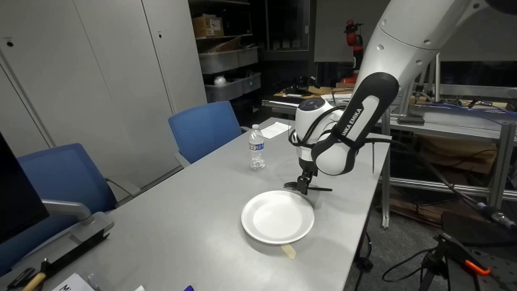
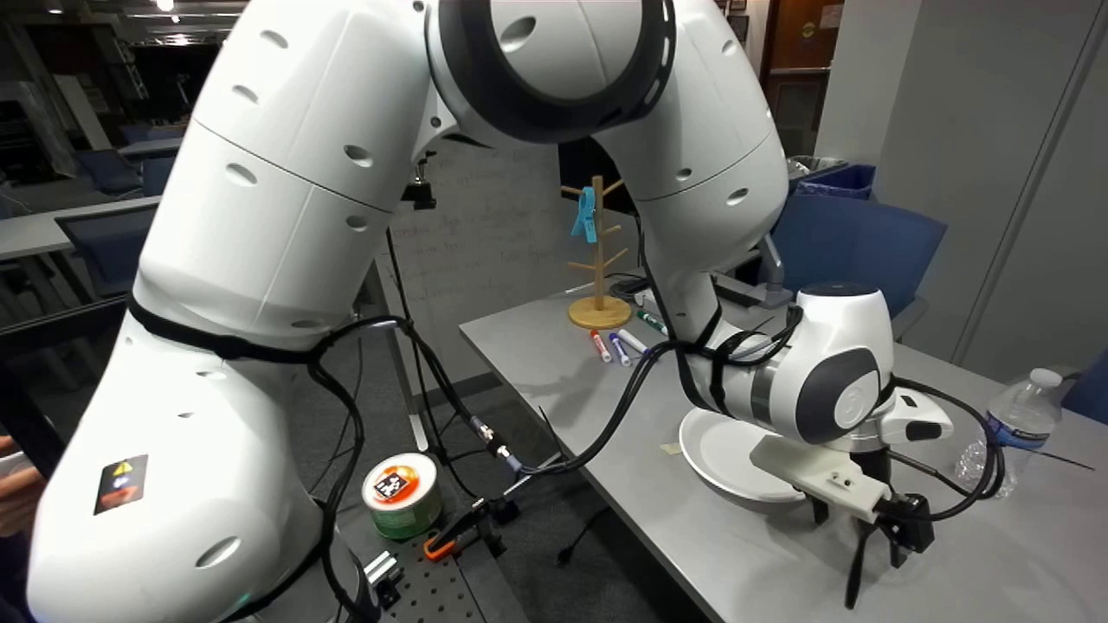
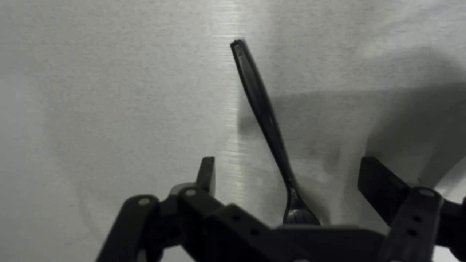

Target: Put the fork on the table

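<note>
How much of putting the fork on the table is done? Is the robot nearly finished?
Done: the fork looks like it is lying on the table, near the white plate.

In hand: nothing is held; the gripper stands open around the fork, with gaps on both sides.

Left: the gripper is low over the fork, so probably only moving it away.

This looks like a robotics lab with office furniture. A white robot arm (image 2: 260, 208) extends over the worktop (image 1: 194, 218), and a perforated panel (image 2: 450, 584) sits beside that worktop. Beyond the worktop, in an exterior view, are metal framing (image 1: 503, 161), shelves (image 1: 242, 35) with plastic bins (image 1: 220, 62), and a red-and-black machine (image 1: 354, 40). 2 blue chairs (image 1: 204, 125) stand along the worktop, tall cabinets (image 1: 117, 60) on that same side of it; behind it, in an exterior view, is a whiteboard (image 2: 485, 216).
</note>
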